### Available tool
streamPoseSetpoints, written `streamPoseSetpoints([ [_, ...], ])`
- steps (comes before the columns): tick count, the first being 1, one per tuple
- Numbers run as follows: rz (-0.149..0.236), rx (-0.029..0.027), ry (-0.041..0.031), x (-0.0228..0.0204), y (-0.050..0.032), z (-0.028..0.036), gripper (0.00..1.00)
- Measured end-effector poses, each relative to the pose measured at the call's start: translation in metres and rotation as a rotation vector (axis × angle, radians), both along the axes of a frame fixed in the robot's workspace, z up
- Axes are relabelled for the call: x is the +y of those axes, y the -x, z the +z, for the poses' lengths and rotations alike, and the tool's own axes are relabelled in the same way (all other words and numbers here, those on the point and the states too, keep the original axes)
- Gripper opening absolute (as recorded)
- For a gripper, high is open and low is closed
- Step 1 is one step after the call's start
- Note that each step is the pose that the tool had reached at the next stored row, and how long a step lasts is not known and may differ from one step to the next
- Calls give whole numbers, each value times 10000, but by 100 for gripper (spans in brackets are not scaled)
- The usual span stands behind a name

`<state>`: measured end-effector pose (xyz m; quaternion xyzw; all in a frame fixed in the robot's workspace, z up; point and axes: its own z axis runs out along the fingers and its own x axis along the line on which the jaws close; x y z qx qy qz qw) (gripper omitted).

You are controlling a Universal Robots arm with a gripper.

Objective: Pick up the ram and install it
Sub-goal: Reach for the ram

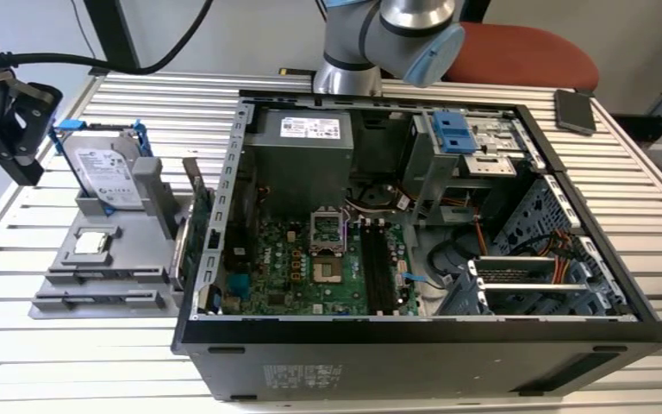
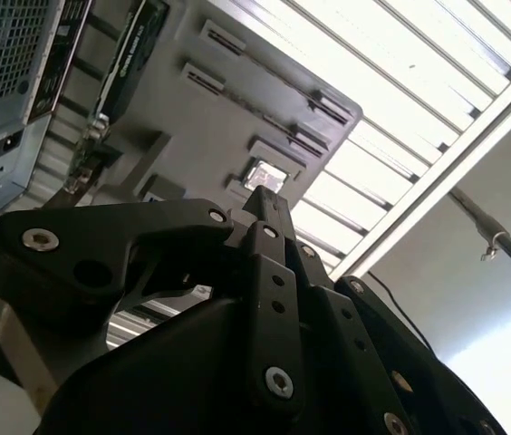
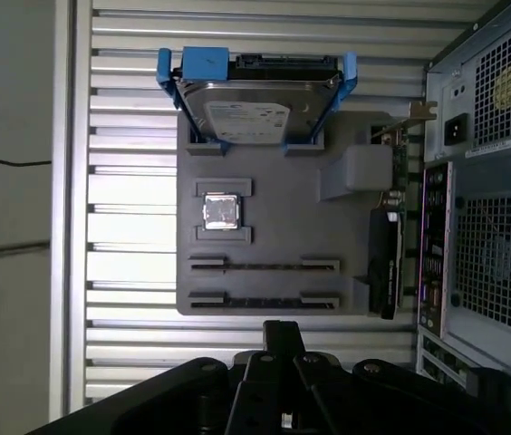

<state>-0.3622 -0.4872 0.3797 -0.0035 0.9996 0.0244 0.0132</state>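
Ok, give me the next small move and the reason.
Probably lower the gripper over the gray tray toward the ram. The gripper is shut on nothing and hangs above the tray, and the ram seems to sit in the nearest slot.

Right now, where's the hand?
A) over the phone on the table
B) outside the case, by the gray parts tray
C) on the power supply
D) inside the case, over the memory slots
B: in the exterior view the hand hangs outside the case, over the gray parts tray.
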Motion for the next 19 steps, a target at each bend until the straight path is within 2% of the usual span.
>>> streamPoseSetpoints([
  [4, 96, 0, 0, 0, 0, 0, 0],
  [7, 358, 0, 0, 1, 1, 0, 0],
  [19, 2111, 0, 0, 0, 0, 1, 0],
])
